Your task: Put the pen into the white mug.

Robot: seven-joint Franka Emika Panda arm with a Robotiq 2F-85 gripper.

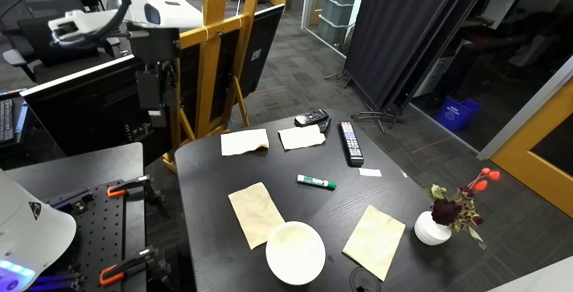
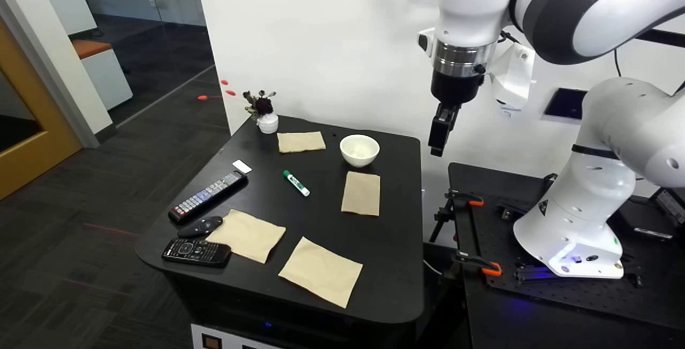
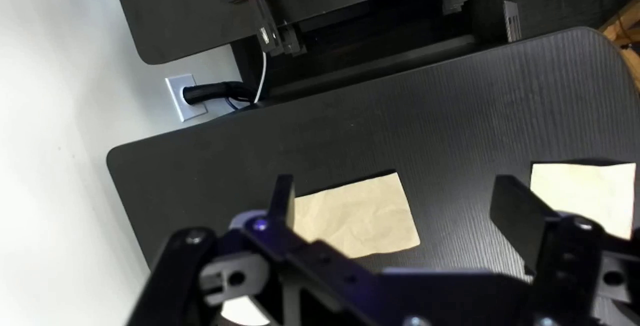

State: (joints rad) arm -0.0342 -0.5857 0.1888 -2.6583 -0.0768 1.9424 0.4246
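Note:
The pen, a green-and-white marker with a green end, lies flat on the dark table in both exterior views (image 1: pixel 316 182) (image 2: pixel 296 183). It is out of view in the wrist view. The white mug, a round bowl-like vessel, stands upright on the table in both exterior views (image 1: pixel 295 253) (image 2: pixel 359 148). A small white part of it shows at the bottom of the wrist view (image 3: pixel 243 311), mostly hidden by the gripper. My gripper (image 3: pixel 395 181) is open with nothing between its fingers. It hangs high, off to the robot's side of the pen and mug, in both exterior views (image 1: pixel 156 119) (image 2: pixel 436 148).
Several tan paper sheets (image 2: pixel 362 194) lie on the table (image 2: pixel 396 263). A long black remote (image 2: pixel 208 196), a shorter remote (image 2: pixel 196 251) and a small dark one (image 2: pixel 200 227) lie near its far side. A white flower pot (image 2: pixel 267 123) stands at a corner, by a white wall.

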